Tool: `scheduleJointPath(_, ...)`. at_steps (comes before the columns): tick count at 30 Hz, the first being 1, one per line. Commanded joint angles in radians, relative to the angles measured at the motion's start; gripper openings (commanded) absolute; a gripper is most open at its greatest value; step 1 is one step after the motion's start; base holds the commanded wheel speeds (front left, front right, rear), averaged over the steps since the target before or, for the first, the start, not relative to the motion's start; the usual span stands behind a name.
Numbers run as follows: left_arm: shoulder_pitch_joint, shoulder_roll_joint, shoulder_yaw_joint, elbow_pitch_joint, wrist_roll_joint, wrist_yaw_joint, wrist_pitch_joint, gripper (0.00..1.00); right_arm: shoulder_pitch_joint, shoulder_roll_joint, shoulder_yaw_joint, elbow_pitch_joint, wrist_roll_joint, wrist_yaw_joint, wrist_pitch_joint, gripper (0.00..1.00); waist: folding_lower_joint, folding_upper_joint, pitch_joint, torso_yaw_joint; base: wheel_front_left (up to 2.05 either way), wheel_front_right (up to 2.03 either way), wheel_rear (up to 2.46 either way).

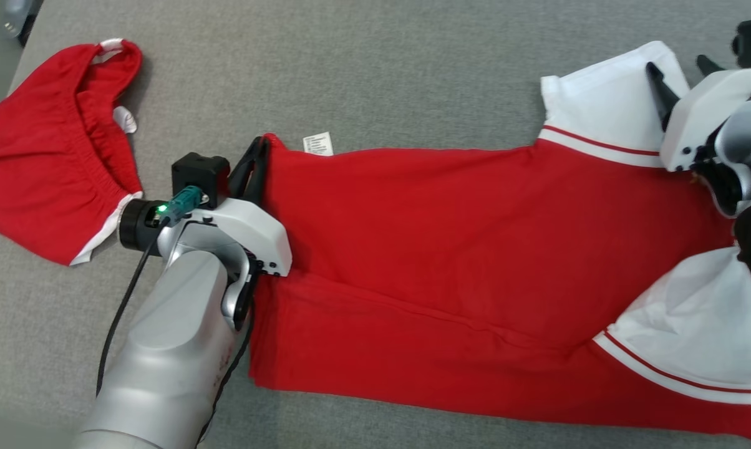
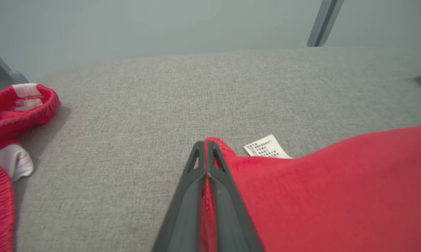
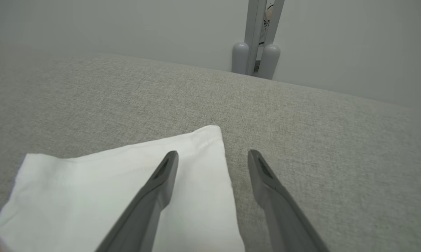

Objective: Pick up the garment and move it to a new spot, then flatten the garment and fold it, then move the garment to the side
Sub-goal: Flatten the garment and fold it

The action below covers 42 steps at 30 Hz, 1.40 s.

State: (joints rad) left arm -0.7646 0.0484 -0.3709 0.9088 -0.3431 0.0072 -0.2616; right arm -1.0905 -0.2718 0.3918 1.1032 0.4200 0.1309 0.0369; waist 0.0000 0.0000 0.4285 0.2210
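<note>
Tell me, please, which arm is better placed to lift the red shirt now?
Left. The left fingers are shut on the shirt's red corner near the label. The right fingers stand open above the white sleeve, holding nothing.

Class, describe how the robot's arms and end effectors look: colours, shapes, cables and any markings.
The left end effector and right end effector each have two long, tapering dark grey fingers with slotted tips, on a glossy white housing. The left forearm is a rounded silver-grey shell. A black cable runs along it to a teal connector with a green light, beside a black box.
</note>
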Motion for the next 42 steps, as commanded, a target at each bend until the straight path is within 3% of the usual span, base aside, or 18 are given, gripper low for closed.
scheduleJointPath(1, 0.000, 0.005, -0.018, -0.013, -0.017, 0.010, -0.004, 0.00, -0.019, -0.018, -0.001, 0.014, -0.006, 0.000, 0.005, 1.00, 0.0000, 0.0000, 0.022, 0.029, 0.00, 0.00, 0.00)
scheduleJointPath(6, -0.002, 0.004, -0.104, -0.054, -0.083, 0.047, -0.004, 0.00, -0.054, -0.027, 0.010, 0.074, -0.012, 0.000, 0.031, 1.00, 0.0000, 0.0000, 0.037, 0.054, 0.00, 0.00, 0.00)
scheduleJointPath(7, -0.003, 0.004, -0.117, -0.060, -0.095, 0.053, -0.004, 0.00, -0.057, -0.024, 0.018, 0.082, -0.014, 0.000, 0.038, 0.93, 0.0000, 0.0000, 0.039, 0.056, 0.00, 0.00, 0.00)
scheduleJointPath(9, -0.007, 0.004, -0.136, -0.070, -0.115, 0.066, -0.004, 0.00, -0.066, -0.028, 0.025, 0.091, -0.010, 0.000, 0.033, 0.00, 0.0000, 0.0000, 0.044, 0.058, 0.00, 0.00, 0.00)
scheduleJointPath(17, -0.033, 0.007, -0.103, -0.105, -0.117, 0.114, -0.003, 0.00, -0.119, -0.069, -0.016, 0.130, -0.037, 0.000, -0.146, 0.00, 0.0000, 0.0000, 0.037, 0.042, 0.00, 0.00, 0.00)
scheduleJointPath(26, -0.004, 0.040, -0.022, -0.091, -0.088, 0.114, -0.003, 0.00, -0.094, -0.017, -0.049, 0.133, -0.032, 0.000, -0.282, 0.00, 0.0000, 0.0000, -0.014, -0.029, 0.00, 0.00, 0.00)
scheduleJointPath(32, 0.061, 0.070, 0.018, -0.099, -0.063, 0.103, -0.003, 0.00, 0.026, 0.020, -0.044, 0.011, 0.019, 0.000, -0.303, 0.00, 0.0000, 0.0000, -0.094, -0.100, 0.00, 0.00, 0.00)
scheduleJointPath(42, 0.235, 0.079, 0.080, -0.159, -0.039, 0.094, -0.003, 0.00, 0.356, 0.019, -0.042, -0.269, 0.118, 0.000, -0.303, 0.00, 0.0000, 0.0000, -0.225, -0.167, 0.00, 0.00, 0.00)
